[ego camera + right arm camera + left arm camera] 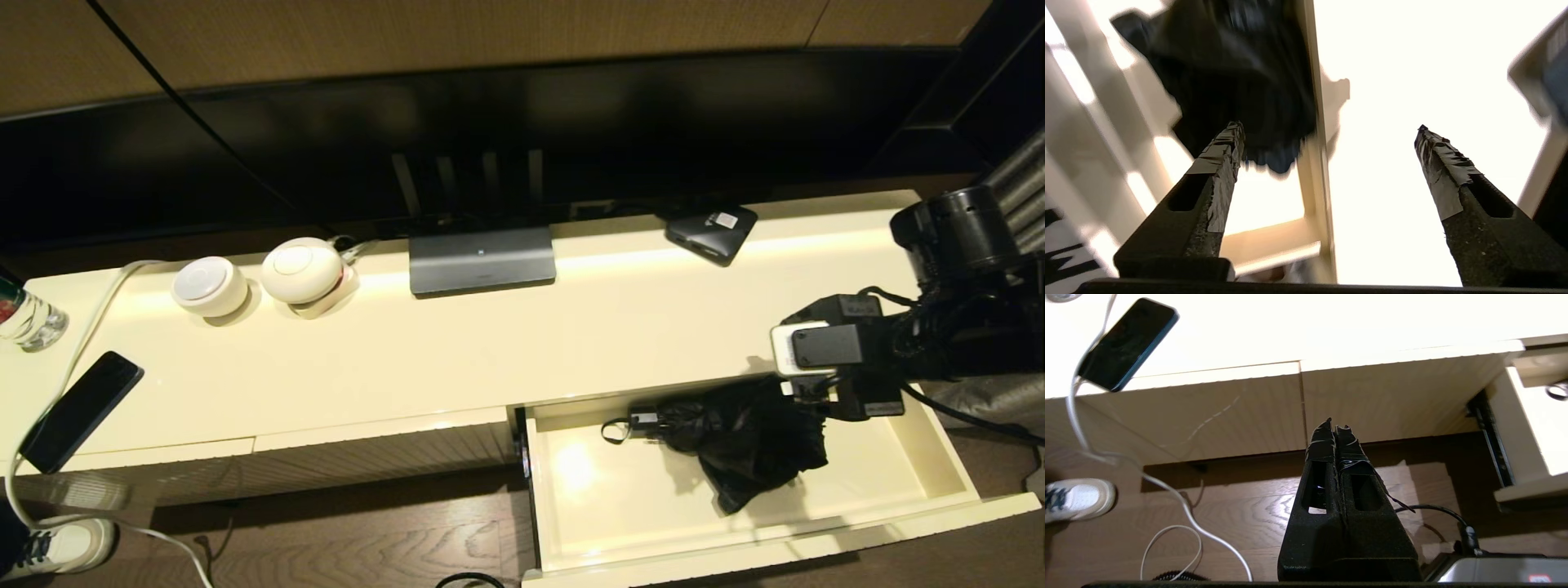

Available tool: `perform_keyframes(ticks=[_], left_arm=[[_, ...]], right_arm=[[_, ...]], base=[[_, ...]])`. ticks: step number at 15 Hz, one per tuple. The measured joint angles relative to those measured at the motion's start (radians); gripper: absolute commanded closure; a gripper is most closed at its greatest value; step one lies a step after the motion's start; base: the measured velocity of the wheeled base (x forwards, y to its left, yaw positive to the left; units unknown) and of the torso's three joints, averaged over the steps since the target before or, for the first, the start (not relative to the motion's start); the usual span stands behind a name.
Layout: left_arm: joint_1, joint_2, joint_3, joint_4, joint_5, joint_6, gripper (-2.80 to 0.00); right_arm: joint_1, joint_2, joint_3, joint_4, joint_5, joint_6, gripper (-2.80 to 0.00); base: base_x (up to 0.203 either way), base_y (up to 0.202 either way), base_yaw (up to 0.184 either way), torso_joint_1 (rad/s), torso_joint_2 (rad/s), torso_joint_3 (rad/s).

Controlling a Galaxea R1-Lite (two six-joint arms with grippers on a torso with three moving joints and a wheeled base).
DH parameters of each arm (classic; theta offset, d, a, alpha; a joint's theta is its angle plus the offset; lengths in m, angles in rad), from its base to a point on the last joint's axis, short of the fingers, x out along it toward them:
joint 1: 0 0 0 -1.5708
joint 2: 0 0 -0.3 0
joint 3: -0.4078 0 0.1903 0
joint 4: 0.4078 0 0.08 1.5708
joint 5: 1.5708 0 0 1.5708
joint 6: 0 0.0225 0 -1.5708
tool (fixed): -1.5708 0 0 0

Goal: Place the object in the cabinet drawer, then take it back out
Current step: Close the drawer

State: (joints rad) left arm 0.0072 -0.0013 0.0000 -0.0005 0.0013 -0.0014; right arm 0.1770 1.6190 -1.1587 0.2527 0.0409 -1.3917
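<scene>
Phone point(80, 410) lies at the tabletop's point(457, 343) left end, beside two white round gadgets point(260, 280). Lower down, the left gripper point(1334, 428) hangs before the closed ribbed panels, fingers pressed together. In the open drawer point(947, 469) the black umbrella point(735, 437) rests, handle pointing left. Above its right end the right gripper point(1327, 132) hovers, fingers spread wide, holding nothing.

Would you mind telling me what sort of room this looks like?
Probably a hotel room or living room: a large television on a long cream cabinet, a charging phone, wood flooring.
</scene>
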Motion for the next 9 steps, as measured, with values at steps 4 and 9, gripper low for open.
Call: perform_keyframes(ticks=[4,9], left_arm=[[0.000,0.000,0.000,0.001,0.000,0.001,0.00],[0.000,0.000,0.000,0.000,0.000,0.000,0.00]], right_arm=[[0.000,-0.057,0.004,0.046,-0.005,0.048,0.00],[0.000,-0.175,0.020,0.270,-0.005,0.112,0.00]], base=[[0.000,0.000,0.000,0.000,0.00,0.000],[0.000,0.000,0.000,0.000,0.00,0.000]])
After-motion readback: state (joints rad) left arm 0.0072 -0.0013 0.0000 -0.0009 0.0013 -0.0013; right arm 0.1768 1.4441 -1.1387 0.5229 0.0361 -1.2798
